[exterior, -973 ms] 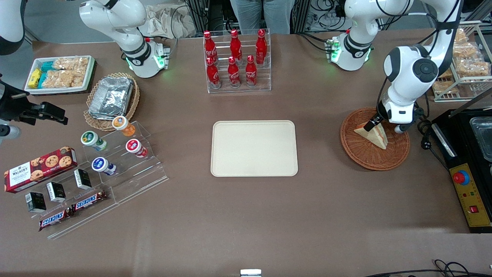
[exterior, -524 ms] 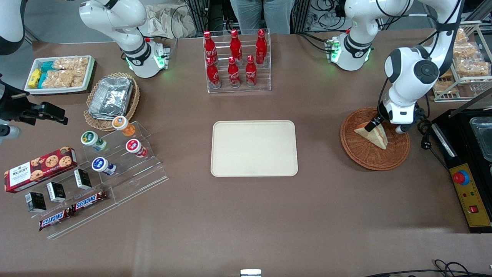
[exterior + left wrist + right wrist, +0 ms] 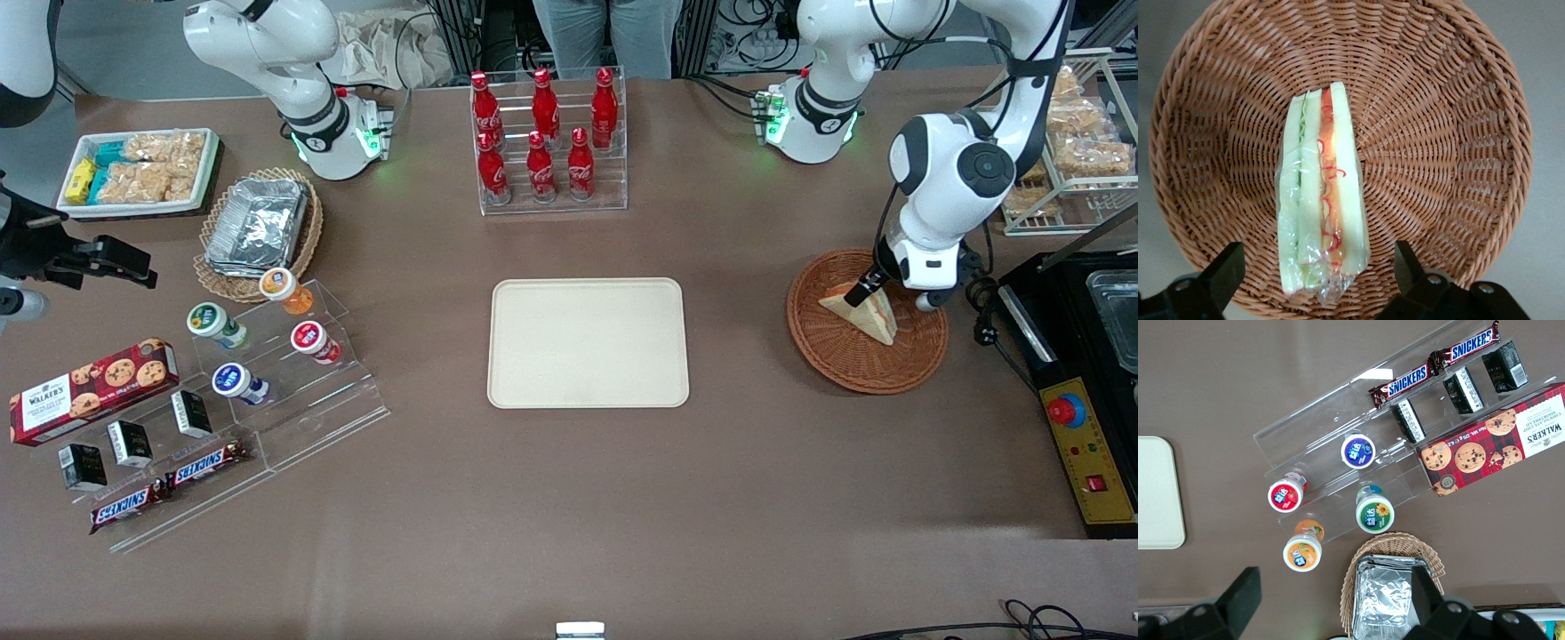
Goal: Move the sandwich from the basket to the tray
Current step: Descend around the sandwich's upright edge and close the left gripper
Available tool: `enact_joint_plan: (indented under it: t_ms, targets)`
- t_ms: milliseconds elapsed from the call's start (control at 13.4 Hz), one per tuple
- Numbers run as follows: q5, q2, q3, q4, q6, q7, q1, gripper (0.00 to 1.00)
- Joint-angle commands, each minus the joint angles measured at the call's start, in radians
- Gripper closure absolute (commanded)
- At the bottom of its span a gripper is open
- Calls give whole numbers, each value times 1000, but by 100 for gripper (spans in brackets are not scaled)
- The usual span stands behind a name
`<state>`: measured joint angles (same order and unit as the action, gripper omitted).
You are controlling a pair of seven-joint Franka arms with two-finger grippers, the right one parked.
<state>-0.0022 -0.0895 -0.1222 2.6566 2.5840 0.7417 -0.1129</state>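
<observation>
Your sandwich (image 3: 1323, 203) lies in the middle of the basket (image 3: 1458, 100), standing on one cut side with its layered edge turned up, so the two bread faces are exposed on either side; that is likely why the end effector (image 3: 1318, 277) comes at it from straight above. Its two fingers (image 3: 1228, 270) are spread wide, one on each side of the wedge's broader end, and neither touches the wrapped bread, so you have hold of nothing yet. From the front, the basket (image 3: 836, 356) sits toward the working arm's end of the surface, about midway between the surface's two long edges, and the tray (image 3: 588, 343) waits bare at the centre, well apart from it. The arm is folded with its elbow high and its wrist pointing down over the basket's edge farther from the front camera, the end effector (image 3: 876, 286) still above the sandwich (image 3: 862, 313). Your next move, I judge, is lowering around the bread faces.
</observation>
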Motion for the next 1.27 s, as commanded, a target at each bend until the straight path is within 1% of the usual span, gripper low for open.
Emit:
enact_joint_plan:
  t_ms: [0, 449, 823, 973, 1197]
  targets:
    - [24, 14, -4, 25, 61, 27, -5, 0]
    - [22, 54, -2, 32, 114, 27, -5, 0]
    - [24, 69, -2, 33, 120, 27, -5, 1]
    - [24, 70, -2, 33, 120, 25, -5, 11]
    - [24, 70, 1, 33, 120, 25, -7, 32]
